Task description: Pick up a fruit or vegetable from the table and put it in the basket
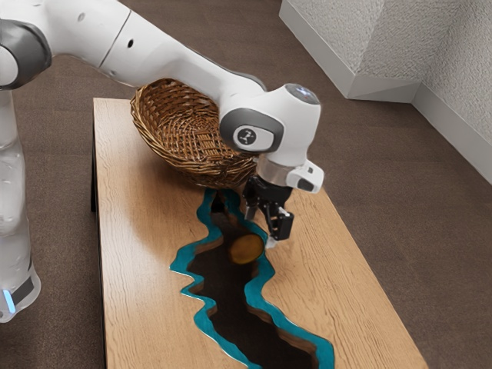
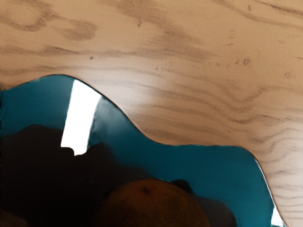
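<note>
logging wooden table (image 1: 138, 269) with teal-edged dark inlay (image 1: 242, 292); on it, wicker basket (image 1: 181, 157). noting black gripper (image 1: 264, 227) near basket, with jaws well apart, gripping nothing. spotting orange-brown fruit (image 1: 247, 249) on inlay, low beside gripper, outside basket.

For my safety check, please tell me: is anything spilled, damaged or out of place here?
Nothing clearly stands out. The jagged, teal-edged dark band on the table could suggest a spill, but it looks like part of the design; the round fruit lies on it.
</note>
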### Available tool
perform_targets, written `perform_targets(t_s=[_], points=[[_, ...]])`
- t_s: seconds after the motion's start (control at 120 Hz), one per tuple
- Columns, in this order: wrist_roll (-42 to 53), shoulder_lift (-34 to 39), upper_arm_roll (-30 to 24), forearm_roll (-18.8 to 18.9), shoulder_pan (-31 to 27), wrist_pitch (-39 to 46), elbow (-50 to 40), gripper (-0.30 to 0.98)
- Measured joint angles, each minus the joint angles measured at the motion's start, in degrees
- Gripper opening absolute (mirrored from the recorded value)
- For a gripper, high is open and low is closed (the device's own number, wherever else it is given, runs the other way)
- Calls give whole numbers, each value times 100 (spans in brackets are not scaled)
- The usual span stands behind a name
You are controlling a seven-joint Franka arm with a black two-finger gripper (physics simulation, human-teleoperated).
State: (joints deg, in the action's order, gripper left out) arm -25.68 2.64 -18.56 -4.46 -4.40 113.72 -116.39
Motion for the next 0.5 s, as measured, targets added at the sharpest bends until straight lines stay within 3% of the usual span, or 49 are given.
perform_targets(t_s=[0.5], points=[[-412, 14, -3, -134, 212, 27, -148, 69]])
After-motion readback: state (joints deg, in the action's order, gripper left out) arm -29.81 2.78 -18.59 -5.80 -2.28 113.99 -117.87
